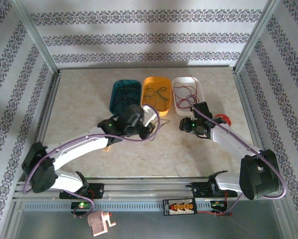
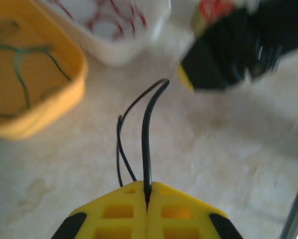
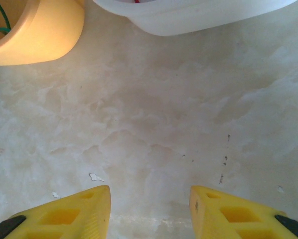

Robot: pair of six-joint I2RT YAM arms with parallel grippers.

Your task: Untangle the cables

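Pale marbled counter (image 3: 154, 124) lies under both arms. Left jaws are pressed tight together on a thin black cable (image 2: 146, 149). It rises from them, bends over near the top middle of the left wrist view and loops back down. Right jaws stand partly apart with nothing between them, over bare counter. Farther out sit three trays. An orange tray (image 2: 72, 87) at upper left holds a green cable (image 2: 20, 74). A white tray (image 2: 119, 50) beside it holds a red cable (image 2: 94, 22). A teal tray (image 1: 125, 94) sits left of them.

Black cable (image 2: 145, 149) arched up from left pincer (image 2: 147, 200); green cable (image 2: 20, 74) in orange tray (image 2: 75, 82), red cable (image 2: 95, 22) in white tray (image 2: 120, 51)
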